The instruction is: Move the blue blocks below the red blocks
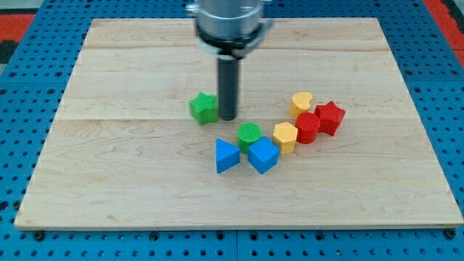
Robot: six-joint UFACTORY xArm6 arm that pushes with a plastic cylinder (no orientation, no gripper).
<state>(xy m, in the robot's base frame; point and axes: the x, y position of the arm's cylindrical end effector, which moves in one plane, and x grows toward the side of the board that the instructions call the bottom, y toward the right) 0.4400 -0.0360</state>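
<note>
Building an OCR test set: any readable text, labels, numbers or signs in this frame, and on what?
None readable.
Blocks: plain faces, for example the blue cube and red star.
Board: bare wood, no markings.
Rod above my tip: no label visible.

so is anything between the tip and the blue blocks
Yes, partly. My tip sits just right of the green star. The green cylinder lies on the line to the blue cube. The path to the blue triangle, straight toward the view's bottom, looks open.
</note>
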